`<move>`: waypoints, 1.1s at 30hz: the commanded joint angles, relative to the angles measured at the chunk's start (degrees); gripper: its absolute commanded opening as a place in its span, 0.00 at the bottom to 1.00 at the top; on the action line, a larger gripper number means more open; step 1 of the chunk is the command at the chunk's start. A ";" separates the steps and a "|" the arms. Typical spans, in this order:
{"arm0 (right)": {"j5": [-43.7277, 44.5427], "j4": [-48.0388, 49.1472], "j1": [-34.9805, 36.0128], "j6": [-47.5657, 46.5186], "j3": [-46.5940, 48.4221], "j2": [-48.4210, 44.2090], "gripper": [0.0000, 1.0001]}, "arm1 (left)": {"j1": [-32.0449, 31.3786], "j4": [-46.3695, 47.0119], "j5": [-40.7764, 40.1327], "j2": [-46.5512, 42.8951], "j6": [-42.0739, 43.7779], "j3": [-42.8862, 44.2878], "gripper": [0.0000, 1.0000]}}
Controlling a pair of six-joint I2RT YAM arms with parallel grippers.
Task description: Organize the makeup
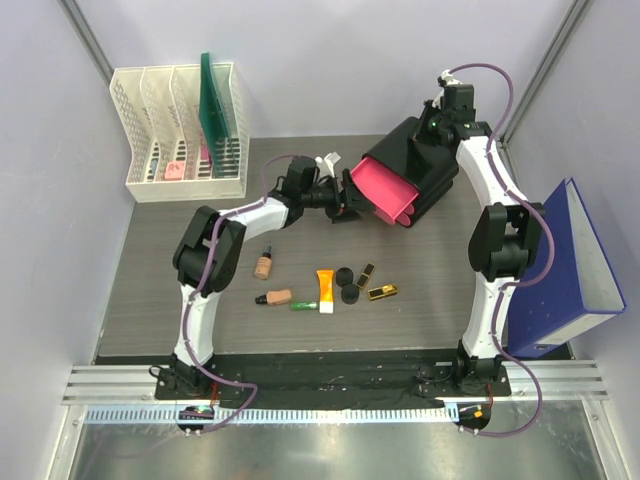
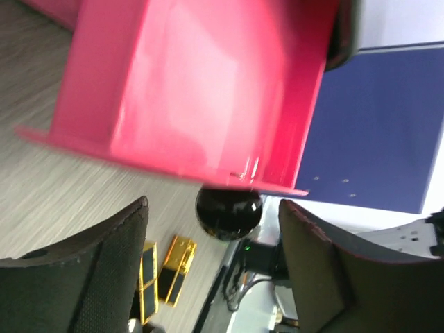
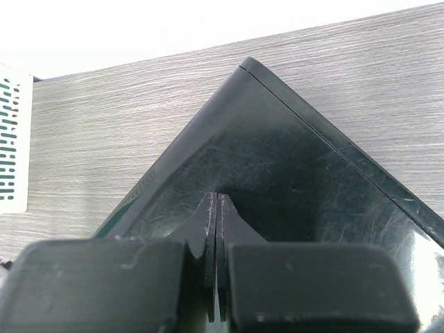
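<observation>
Left gripper (image 1: 342, 203) fingers spread, holding nothing, just before pink drawer (image 1: 385, 192). Right gripper (image 3: 216, 202) pressed together over black box (image 3: 291, 173). Makeup lies mid-table (image 1: 150, 300):
- two beige bottles (image 1: 264, 266), one cap far, one cap left
- one orange tube (image 1: 325, 288), axis near-far, white cap nearest
- one green tube (image 1: 303, 306), crosswise
- two compacts (image 1: 350, 294)
- two sticks (image 1: 382, 292)

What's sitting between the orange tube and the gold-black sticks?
Two black round compacts, shown in the top view, between the orange tube and the gold-black sticks.
</observation>
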 commanded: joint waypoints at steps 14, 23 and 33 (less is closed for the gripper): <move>0.51 -11.18 -0.19 -0.45 -4.09 2.49 0.01 | 1.10 -42.35 -19.31 -18.92 30.32 2.08 0.86; 0.24 -10.39 -0.19 -0.27 -6.46 1.79 0.01 | 1.28 -64.25 -43.63 -21.11 27.52 0.24 0.96; -0.20 -10.04 -0.01 -0.10 -6.99 1.87 0.01 | 6.55 -69.63 -55.81 -25.77 25.06 -7.66 1.00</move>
